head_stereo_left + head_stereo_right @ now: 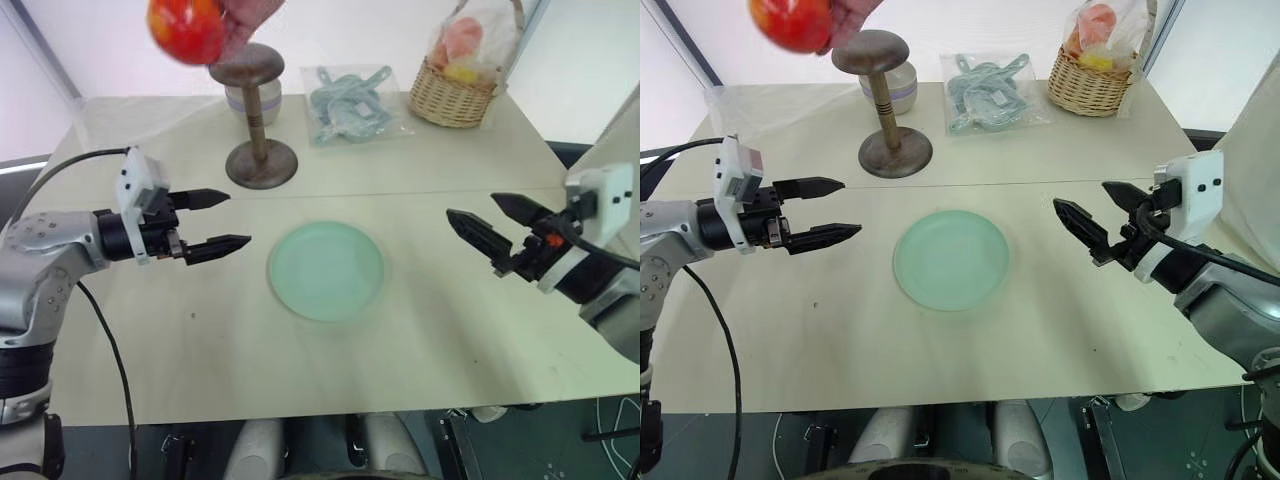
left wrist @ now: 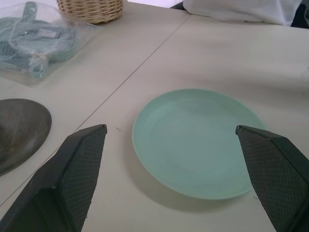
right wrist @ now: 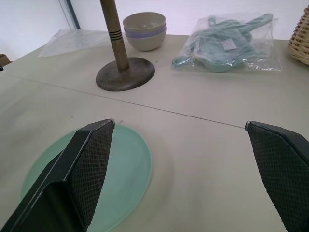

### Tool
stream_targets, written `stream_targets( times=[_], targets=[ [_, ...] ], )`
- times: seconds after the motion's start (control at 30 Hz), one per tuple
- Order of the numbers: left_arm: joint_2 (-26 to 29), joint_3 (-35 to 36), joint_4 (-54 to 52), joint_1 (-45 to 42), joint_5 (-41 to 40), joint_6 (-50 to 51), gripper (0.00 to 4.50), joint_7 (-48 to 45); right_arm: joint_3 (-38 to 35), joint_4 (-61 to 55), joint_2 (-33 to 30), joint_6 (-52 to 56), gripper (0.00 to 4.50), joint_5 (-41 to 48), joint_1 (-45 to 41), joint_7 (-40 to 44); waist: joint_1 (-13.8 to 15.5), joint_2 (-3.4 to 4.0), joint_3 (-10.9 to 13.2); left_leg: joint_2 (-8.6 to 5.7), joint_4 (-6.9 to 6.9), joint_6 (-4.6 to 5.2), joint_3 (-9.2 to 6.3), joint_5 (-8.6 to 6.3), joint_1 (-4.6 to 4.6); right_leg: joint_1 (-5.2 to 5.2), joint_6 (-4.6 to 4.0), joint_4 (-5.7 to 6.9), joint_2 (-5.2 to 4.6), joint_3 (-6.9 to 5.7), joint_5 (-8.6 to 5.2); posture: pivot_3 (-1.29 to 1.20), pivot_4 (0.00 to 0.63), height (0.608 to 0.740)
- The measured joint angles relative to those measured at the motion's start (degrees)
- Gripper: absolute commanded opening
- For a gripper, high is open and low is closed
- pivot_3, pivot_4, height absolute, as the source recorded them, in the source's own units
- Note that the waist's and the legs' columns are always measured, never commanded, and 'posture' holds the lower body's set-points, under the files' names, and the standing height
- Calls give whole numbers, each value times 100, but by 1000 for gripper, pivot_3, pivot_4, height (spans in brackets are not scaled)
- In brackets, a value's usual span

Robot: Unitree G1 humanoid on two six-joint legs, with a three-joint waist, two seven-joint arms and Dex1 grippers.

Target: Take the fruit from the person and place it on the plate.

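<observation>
A glossy red-orange fruit hangs high over the table's far left, held in a person's hand above the wooden stand. The pale mint-green plate lies bare at the table's middle. My left gripper hovers open to the left of the plate, fingers pointing toward it. On the other side my right gripper is open too, pointing left at the plate. Both stay well below the fruit. The plate also lies ahead of the left fingers, and the plate's edge sits by the right ones.
A brown wooden round-topped stand rises behind the plate, with stacked bowls behind it. A plastic bag of teal items lies at the back centre. A wicker basket of wrapped fruit stands back right.
</observation>
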Motion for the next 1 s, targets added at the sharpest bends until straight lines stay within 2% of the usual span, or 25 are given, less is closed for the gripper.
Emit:
stream_targets(
  times=[0.13,0.3,0.43,0.67,0.83,1.0],
  targets=[
    [-118,8,61,-100,22,-81,4500,94,61,-1,-3,-16,4439,-23,0,-3,2,0,0,0,0,0,0,0,0,0,1,0,0,0,1,0,150,740],
    [-495,127,94,-137,207,-299,4500,722,269,-4,2,-93,4439,-215,15,139,1,-1,1,0,0,1,0,0,-1,0,16,-2,0,0,9,0,150,740],
    [-854,282,109,8,919,-955,4500,1699,343,29,4,-139,4439,-426,20,327,-3,-3,2,2,-2,1,0,-1,0,-2,17,-2,0,0,9,0,150,740],
    [-898,761,176,139,2054,-1858,4500,3029,702,280,26,-224,4439,-768,-160,758,6,-7,4,4,-3,1,1,-1,-1,-2,17,-3,-1,0,10,0,150,740],
    [-987,970,214,-33,2195,-1969,4500,3467,1047,561,91,-290,4439,-1060,-511,1029,17,-9,5,3,-3,1,1,-1,-2,-2,18,-3,-2,-2,11,0,150,740],
    [-1184,917,224,-258,2057,-1934,4500,3463,1183,622,243,-271,4439,-958,-909,1135,9,-8,5,3,-3,1,1,-1,-2,-3,18,-3,-2,-3,11,0,150,740]
  ],
)
